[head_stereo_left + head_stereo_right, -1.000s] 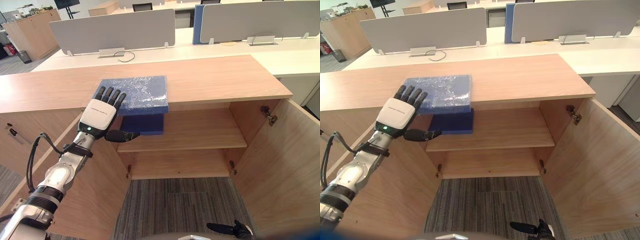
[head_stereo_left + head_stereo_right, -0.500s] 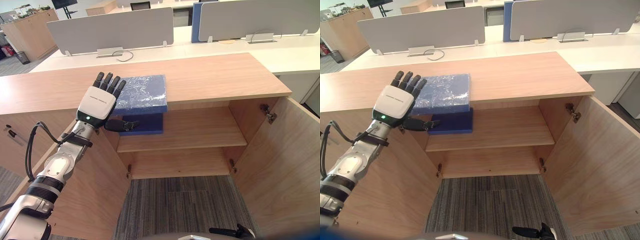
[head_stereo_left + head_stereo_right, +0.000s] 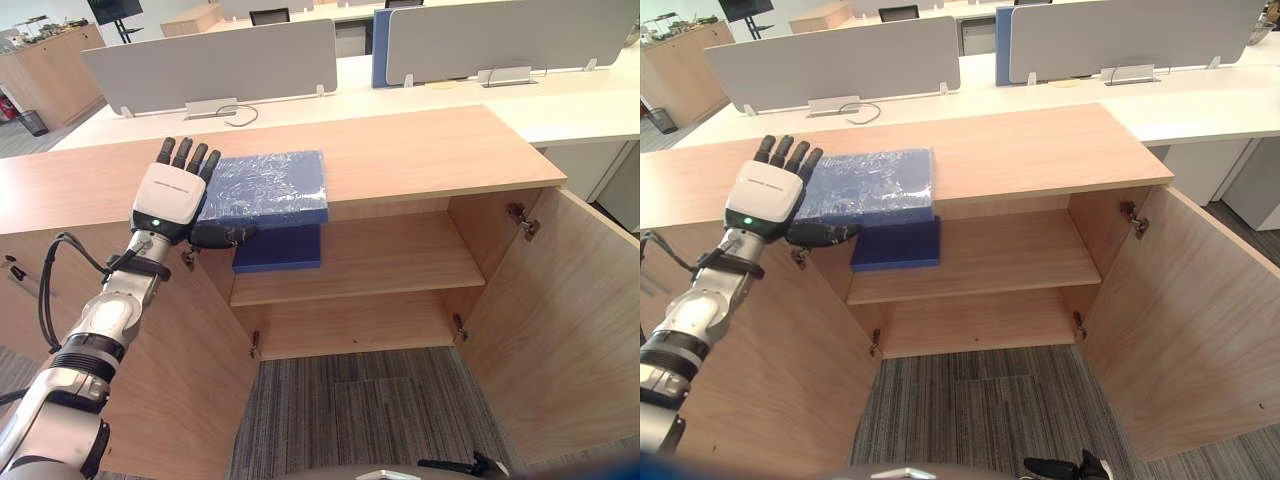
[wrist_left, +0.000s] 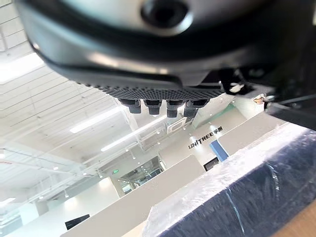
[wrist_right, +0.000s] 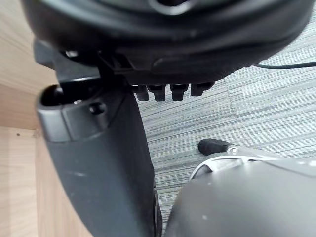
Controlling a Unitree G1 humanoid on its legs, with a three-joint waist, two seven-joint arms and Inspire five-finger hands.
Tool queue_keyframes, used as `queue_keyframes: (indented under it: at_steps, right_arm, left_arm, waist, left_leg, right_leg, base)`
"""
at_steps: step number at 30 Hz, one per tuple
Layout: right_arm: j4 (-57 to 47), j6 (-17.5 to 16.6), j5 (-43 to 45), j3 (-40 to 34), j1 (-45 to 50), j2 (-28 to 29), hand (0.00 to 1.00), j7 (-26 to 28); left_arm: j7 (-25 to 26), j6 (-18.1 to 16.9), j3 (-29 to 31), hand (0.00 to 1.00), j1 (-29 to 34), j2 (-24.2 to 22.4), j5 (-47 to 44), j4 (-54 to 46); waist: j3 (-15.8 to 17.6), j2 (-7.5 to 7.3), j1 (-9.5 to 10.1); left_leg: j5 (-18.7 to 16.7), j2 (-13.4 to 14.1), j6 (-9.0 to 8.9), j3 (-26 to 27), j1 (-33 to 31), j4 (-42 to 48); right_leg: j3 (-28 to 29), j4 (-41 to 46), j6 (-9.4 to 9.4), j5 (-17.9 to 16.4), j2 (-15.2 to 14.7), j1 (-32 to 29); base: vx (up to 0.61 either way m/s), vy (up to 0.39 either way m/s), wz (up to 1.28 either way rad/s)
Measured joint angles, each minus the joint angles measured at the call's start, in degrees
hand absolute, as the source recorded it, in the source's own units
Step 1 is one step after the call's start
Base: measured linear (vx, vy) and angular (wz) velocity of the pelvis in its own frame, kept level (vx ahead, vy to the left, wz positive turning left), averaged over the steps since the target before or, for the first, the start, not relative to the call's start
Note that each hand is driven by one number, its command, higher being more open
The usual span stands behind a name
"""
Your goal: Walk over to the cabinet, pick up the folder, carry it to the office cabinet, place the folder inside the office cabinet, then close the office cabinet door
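Left eye view shows me the left hand [image 3: 170,195] stretched out over the top of the cabinet [image 3: 430,150]. Its fingers [image 3: 187,155] are straight and lie flat at the left edge of the folder [image 3: 275,185]. The thumb [image 3: 222,235] points sideways below the front edge of the cabinet top, just under the near left corner of the folder. I cannot tell if the thumb touches the folder. The hand is spread wide and is not closed around anything. In the left wrist view the fingers also look straight, and the folder lies just past them.

The folder is blue and wrapped in clear plastic. It lies flat on the cabinet top, on the left part, with its near side along the front edge. A second folder [image 3: 280,250], also blue, lies flat on the upper shelf [image 3: 400,262] right below it.

The left door [image 3: 180,370] and the right door [image 3: 560,320] both stand wide open.

In the right wrist view, the right hand [image 5: 98,163] hangs low over the grey carpet [image 3: 370,410], with relaxed fingers and nothing in it.

Behind the cabinet I see a white desk [image 3: 580,95] with grey dividers [image 3: 210,65].
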Motion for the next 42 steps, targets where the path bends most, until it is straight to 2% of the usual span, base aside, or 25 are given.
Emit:
queue_keyframes:
  at_steps: [6,7,17,22,30,42]
  right_arm:
    - [0.07,-0.02,0.01,-0.07,-0.06,0.07,1.0,0.05]
    - [0.09,-0.01,0.03,-0.09,-0.05,0.11,1.0,0.05]
    - [0.15,-0.01,0.11,-0.26,-0.23,0.32,1.0,0.04]
    - [0.15,0.03,0.11,-2.12,-0.27,0.47,1.0,0.02]
    - [0.07,1.03,0.04,-2.32,-0.84,0.49,1.0,-0.01]
    - [0.06,1.19,-1.64,-2.4,-1.1,0.63,1.0,-0.01]
  left_arm:
    - [-1.0,0.06,-3.21,1.0,-6.07,-0.44,-1.86,7.19]
    - [-1.17,0.06,-3.44,0.0,-7.07,-0.91,-2.34,8.91]
    - [-2.85,-0.27,-6.9,0.0,-9.44,-3.94,-4.08,11.79]
    - [-1.57,-0.58,-7.52,0.0,-9.4,-4.6,-2.66,11.06]
    - [-0.89,0.82,-7.06,0.0,-8.31,-4.82,-2.61,8.58]
    - [-0.72,1.06,-5.65,0.0,-6.56,-4.95,-2.08,6.63]
  waist:
    - [0.02,-0.02,-0.78]
    - [0.05,-0.07,-1.04]
    - [0.91,-0.31,-2.29]
    - [1.64,-0.1,-2.5]
    - [2.68,-0.33,-2.53]
    - [2.87,-0.56,-2.59]
  left_leg:
    - [0.14,-0.08,-0.22,0.21,0.02,-0.02]
    - [0.16,-0.12,-0.24,0.32,0.0,-0.02]
    - [0.66,-0.23,-1.03,0.59,0.11,-0.57]
    - [0.72,-0.22,-1.13,1.07,0.82,-1.05]
    - [0.99,-0.17,-1.94,1.25,2.0,-2.12]
    - [0.98,-0.17,-2.21,1.36,2.72,-2.7]
  right_leg:
    - [0.29,-0.4,0.02,0.47,0.01,0.0]
    - [0.42,-0.66,0.01,0.7,0.01,-0.01]
    - [0.71,-2.13,-0.03,1.88,0.17,0.25]
    - [1.11,-2.3,0.03,1.98,0.23,0.58]
    - [1.1,-2.87,0.21,2.09,0.3,1.55]
    - [1.04,-3.42,0.26,2.07,0.38,2.27]
  base:
    - [-0.01,0.03,-0.03]
    - [-0.02,0.038,-0.04]
    - [-0.02,0.038,-0.02]
    - [0.0,0.037,-0.04]
    - [-0.01,0.025,0.0]
    - [0.0,0.011,0.0]
